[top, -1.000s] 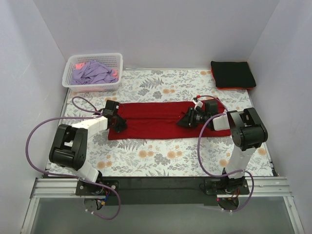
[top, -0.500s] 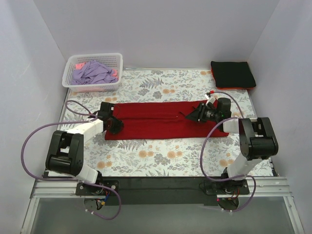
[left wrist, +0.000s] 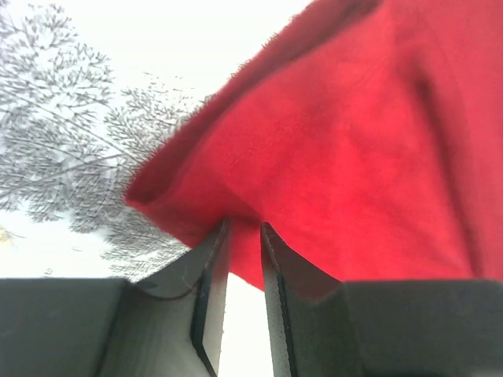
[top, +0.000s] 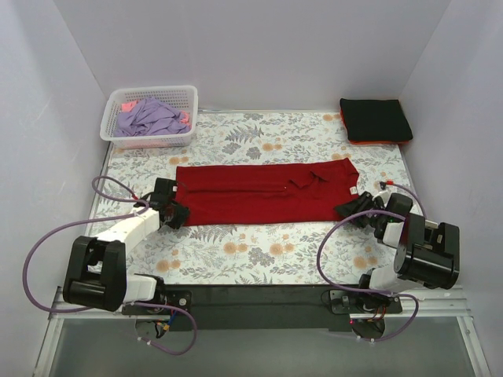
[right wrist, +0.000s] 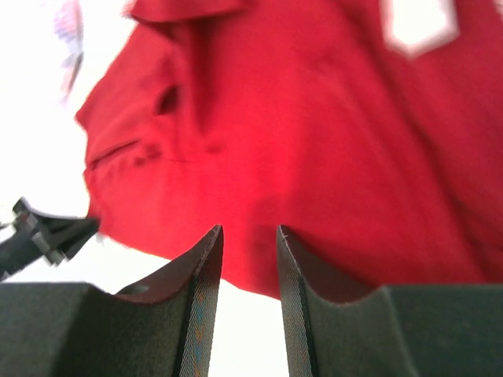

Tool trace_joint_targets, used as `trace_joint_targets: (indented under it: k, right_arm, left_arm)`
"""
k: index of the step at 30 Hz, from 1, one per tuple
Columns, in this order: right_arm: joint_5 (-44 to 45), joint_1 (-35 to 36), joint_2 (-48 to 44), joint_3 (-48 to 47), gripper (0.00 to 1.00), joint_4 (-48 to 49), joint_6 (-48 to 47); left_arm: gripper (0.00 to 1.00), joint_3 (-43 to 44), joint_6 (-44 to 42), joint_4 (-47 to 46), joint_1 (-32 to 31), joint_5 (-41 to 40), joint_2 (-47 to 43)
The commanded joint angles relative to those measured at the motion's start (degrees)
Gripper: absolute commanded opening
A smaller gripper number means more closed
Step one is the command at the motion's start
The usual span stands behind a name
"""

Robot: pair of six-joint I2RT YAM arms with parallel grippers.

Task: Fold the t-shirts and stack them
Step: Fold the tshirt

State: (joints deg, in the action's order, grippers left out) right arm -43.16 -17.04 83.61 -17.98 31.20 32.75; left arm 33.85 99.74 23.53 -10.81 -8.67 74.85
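The red tee [top: 263, 195] is lying flat as a long band across the middle of the table [top: 259, 255], running left to right, with its neck end pointing toward the right edge. By the look of it you are sitting between folds: the lengthwise fold is looking done, and the crosswise fold is not yet made. Your left gripper [top: 174, 214] is resting low at the tee's near left corner with its fingers standing a narrow slit apart. In the left wrist view the hem is bunching right at the tips, and red cloth is showing down in the slit. Your right gripper [top: 351, 210] is sitting just off the near right corner, its fingers spread a little wider and gripping nothing, with the tee lying just ahead of them. The next move is probably calling for a clean pinch through all layers at one end, then carrying that end over to the other without dragging the band askew. A small white label [right wrist: 420, 23] is showing at the neck, but it is too blurred to read. Beyond the tee, a folded stack [top: 376, 119] is waiting at the far right corner, and a basket [top: 149, 141] of loose tees is sitting at the far left corner.
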Motion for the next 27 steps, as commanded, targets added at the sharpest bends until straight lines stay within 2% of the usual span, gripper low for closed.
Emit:
trace_joint_targets:
  k: [1, 7, 12, 16, 17, 18, 22, 23, 27]
  right_arm:
    - [6.5, -3.0, -2.1, 2.9, 0.4, 1.0, -0.1]
    - [9.1, -13.6, -2.0, 6.5, 0.41, 0.9, 0.2]
    - [7.1, -14.6, -4.8, 5.9, 0.42, 0.6, 0.9]
    - [5.7, -12.9, -9.7, 3.6, 0.42, -2.1, 0.6]
    - [5.6, -12.3, -10.3, 2.9, 0.43, -2.7, 0.6]
    - [5.5, -11.7, -11.2, 2.2, 0.43, -3.7, 0.4]
    - [3.0, -6.8, -8.9, -3.9, 0.44, -4.3, 0.9]
    - [2.7, -5.9, -7.9, -5.0, 0.44, -4.2, 1.4]
    - [4.2, -1.5, -1.8, -10.7, 0.44, -4.0, 2.7]
  left_arm:
    - [0.21, -2.4, 3.6, 0.5, 0.7, -2.1, 3.2]
    - [0.21, -5.5, 7.7, 3.5, 4.3, -3.1, 0.6]
    - [0.24, -4.4, 6.2, 5.4, 4.8, -4.7, -8.0]
    - [0.35, 0.2, 1.7, 5.9, 4.7, -3.7, -10.6]
    - [0.42, 2.3, -0.2, 5.8, 4.7, -2.4, -10.8]
    - [0.45, 3.5, -1.2, 5.5, 4.2, -1.5, -10.2]
    - [0.48, 11.0, -2.8, 5.0, -0.9, 4.2, -4.9]
    - [0.48, 14.0, -2.5, 4.6, -4.7, 5.5, -3.7]
    - [0.46, 22.9, -0.6, -0.4, -12.8, 8.6, 5.3]
